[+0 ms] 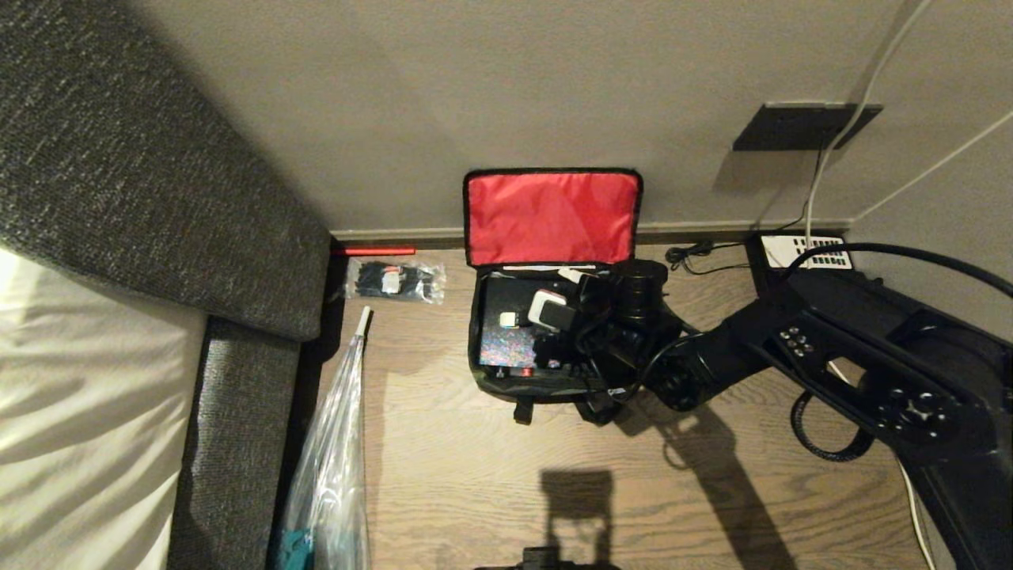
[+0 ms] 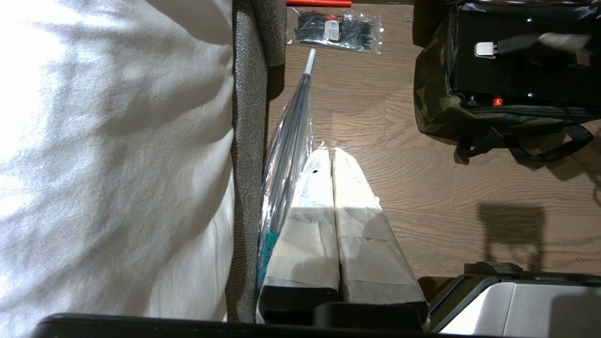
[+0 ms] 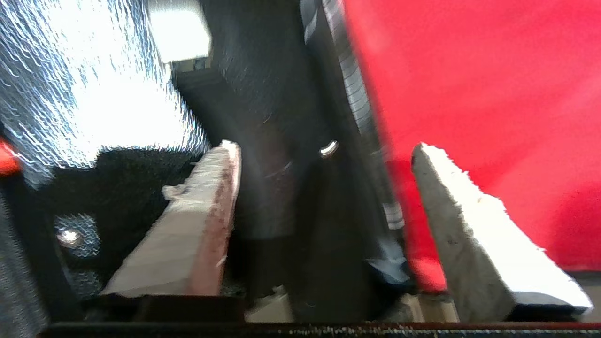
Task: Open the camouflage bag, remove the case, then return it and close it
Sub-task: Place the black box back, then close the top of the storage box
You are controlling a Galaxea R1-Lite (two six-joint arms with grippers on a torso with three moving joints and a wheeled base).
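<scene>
The camouflage bag (image 1: 546, 392) sits on the wood floor against the wall, its red-lined lid (image 1: 552, 215) standing open. The black case (image 1: 506, 317) lies inside it, its red button (image 2: 497, 100) at the near edge. My right gripper (image 1: 558, 294) reaches down into the bag over the case. In the right wrist view that gripper (image 3: 325, 148) is open, and the case's black handle (image 3: 277, 188) runs between its padded fingers (image 3: 206, 202), with a gap on both sides. My left gripper (image 2: 328, 151) hangs shut above the floor, well left of the bag (image 2: 432, 103).
A grey sofa edge (image 1: 237, 380) with white bedding (image 1: 87, 412) borders the left. A wrapped umbrella (image 1: 336, 443) and a packet of black cable ties (image 1: 396, 281) lie on the floor left of the bag. A power strip (image 1: 807, 252) with cables sits by the wall on the right.
</scene>
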